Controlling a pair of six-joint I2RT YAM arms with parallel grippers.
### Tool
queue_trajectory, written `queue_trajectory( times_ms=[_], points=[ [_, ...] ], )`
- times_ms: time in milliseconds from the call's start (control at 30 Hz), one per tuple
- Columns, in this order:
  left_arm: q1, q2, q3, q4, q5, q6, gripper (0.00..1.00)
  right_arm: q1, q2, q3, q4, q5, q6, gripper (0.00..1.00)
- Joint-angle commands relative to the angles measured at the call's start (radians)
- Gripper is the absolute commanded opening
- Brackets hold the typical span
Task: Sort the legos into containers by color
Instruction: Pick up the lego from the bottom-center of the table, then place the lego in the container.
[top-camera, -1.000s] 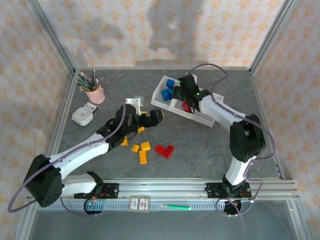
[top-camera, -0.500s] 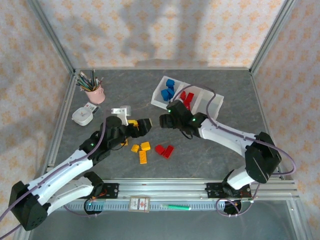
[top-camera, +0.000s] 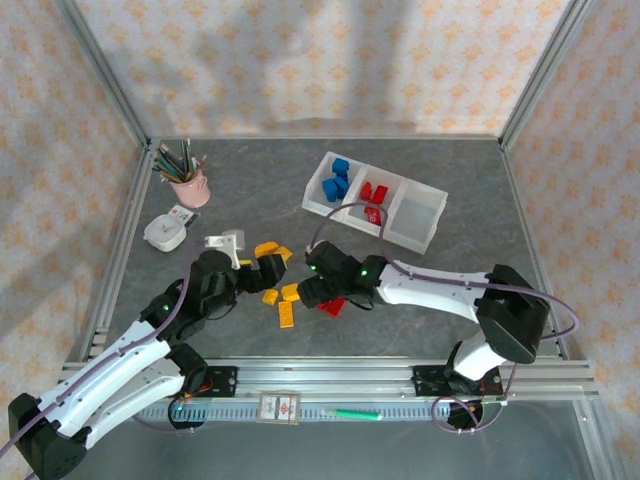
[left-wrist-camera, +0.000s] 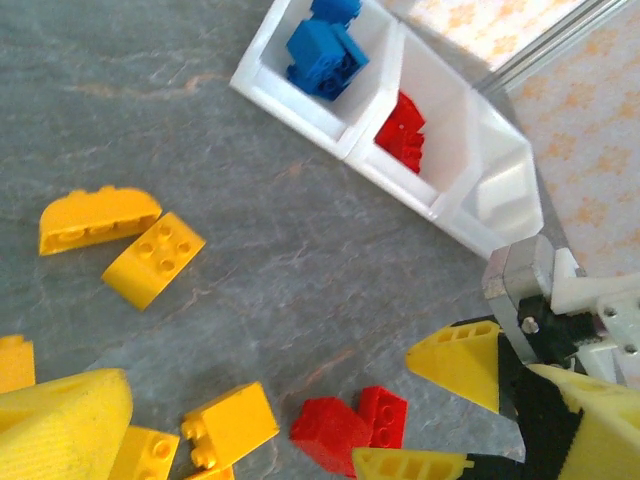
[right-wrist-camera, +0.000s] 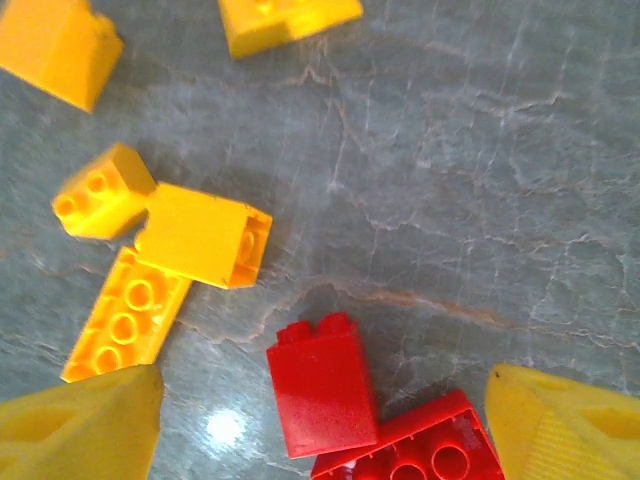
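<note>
Right claw (right-wrist-camera: 325, 425) spread wide, straddling two small red plastic bricks (right-wrist-camera: 405, 455) on the grey desk (top-camera: 260, 180), probably to pinch one for the red middle compartment of the white translucent tray (top-camera: 400, 240) far right; left claw (top-camera: 268, 268) spread beside yellow bricks (left-wrist-camera: 152, 258).

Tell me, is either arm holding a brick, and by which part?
Nothing is held. Both arms' jaws stand open; two red bricks lie loose below the right's.

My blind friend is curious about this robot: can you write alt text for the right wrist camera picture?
The right tool, its two yellow fingers spread open, hovers over two red bricks side by side on a grey marbled table. Several yellow bricks lie scattered to the upper left.
</note>
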Motion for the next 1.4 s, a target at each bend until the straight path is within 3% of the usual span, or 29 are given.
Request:
queue_trajectory(
  times_ms=[0,433,667,800,1000,1167,1367],
  points=[
    [-0.002,-0.028,-0.031,-0.031,-0.011,-0.039,0.99,0.008,0.04,-0.006,-0.022,-0.014,-0.052,0.79],
    [-0.002,-0.043,-0.037,-0.067,-0.018,-0.031,0.99,0.023,0.161,0.017,-0.005,-0.009,-0.083,0.62],
    [-0.002,-0.054,-0.053,-0.046,-0.02,-0.037,0.99,0.024,0.179,0.026,0.012,0.021,-0.083,0.44],
    [-0.003,-0.047,-0.049,-0.041,-0.022,-0.03,0.99,0.025,0.176,0.037,0.019,0.035,-0.074,0.32],
    [-0.002,-0.031,-0.03,-0.035,-0.01,-0.019,0.99,0.018,0.109,0.06,0.006,0.047,-0.043,0.26],
    [-0.002,-0.011,0.001,-0.006,0.005,-0.007,0.99,-0.062,0.025,0.097,-0.041,0.057,-0.011,0.26],
    [-0.002,0.056,0.044,0.089,0.033,0.008,0.99,-0.276,-0.009,0.152,-0.054,0.079,0.035,0.27]
  ],
)
